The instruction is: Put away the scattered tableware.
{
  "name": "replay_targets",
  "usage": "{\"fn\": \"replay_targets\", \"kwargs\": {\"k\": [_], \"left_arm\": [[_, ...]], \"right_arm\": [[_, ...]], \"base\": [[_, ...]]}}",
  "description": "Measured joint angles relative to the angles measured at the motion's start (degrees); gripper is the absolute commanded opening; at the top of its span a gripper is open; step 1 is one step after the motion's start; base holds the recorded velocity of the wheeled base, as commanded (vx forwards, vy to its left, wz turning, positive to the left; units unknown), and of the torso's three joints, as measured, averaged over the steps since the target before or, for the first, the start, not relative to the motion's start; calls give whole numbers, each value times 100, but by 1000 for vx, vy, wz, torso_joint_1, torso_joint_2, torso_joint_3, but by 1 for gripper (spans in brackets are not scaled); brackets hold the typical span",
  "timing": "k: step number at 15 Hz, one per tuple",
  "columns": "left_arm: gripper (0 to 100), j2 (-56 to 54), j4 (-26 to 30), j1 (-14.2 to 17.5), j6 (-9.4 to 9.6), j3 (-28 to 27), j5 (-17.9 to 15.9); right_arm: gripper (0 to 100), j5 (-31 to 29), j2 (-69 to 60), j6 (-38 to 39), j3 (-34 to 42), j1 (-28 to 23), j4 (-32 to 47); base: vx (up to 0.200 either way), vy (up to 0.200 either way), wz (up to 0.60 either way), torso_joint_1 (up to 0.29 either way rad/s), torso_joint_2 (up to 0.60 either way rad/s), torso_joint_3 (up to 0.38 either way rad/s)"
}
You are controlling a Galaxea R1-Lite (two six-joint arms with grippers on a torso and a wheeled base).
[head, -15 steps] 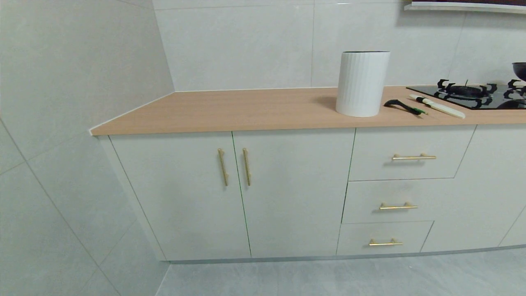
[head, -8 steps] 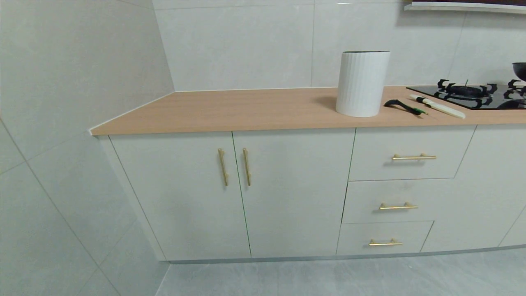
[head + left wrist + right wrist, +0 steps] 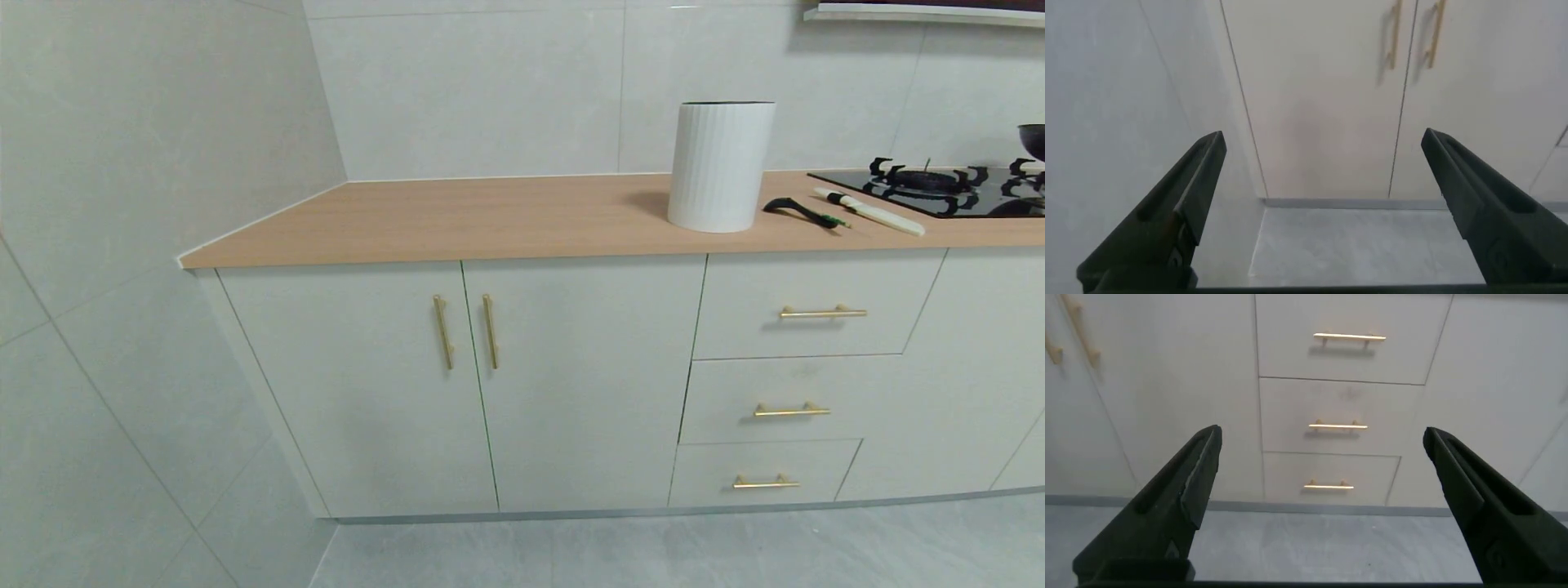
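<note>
On the wooden table [image 3: 490, 216], a black utensil [image 3: 804, 212] and a long white utensil [image 3: 872, 212] lie just beside each other, between the tall white ribbed holder [image 3: 720, 167] and the gas hob [image 3: 939, 192]. The left gripper [image 3: 1323, 143] hangs low before the cupboard doors [image 3: 1323, 82], its fingers [image 3: 1184, 196] spread wide and empty. The right gripper [image 3: 1323, 434] faces the drawers [image 3: 1343, 400], its fingers spread the same way.

head camera looks down on cabinets [image 3: 571, 384] both low wrist cameras face.

Kitchen: gas hob [image 3: 939, 189], countertop [image 3: 490, 220], cabinets [image 3: 571, 384]
</note>
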Motion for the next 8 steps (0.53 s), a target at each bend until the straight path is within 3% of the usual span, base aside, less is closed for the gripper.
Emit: {"fn": "replay_targets", "kwargs": {"k": [2, 8], "left_arm": [[100, -5, 65, -9, -37, 40, -269], [100, -5, 40, -9, -182, 71, -291]], "right_arm": [[100, 0, -12, 211, 22, 5, 7], [100, 149, -6, 364, 33, 18, 279]], "base": [[0, 0, 0, 0, 0, 0], [0, 0, 0, 0, 0, 0]]}}
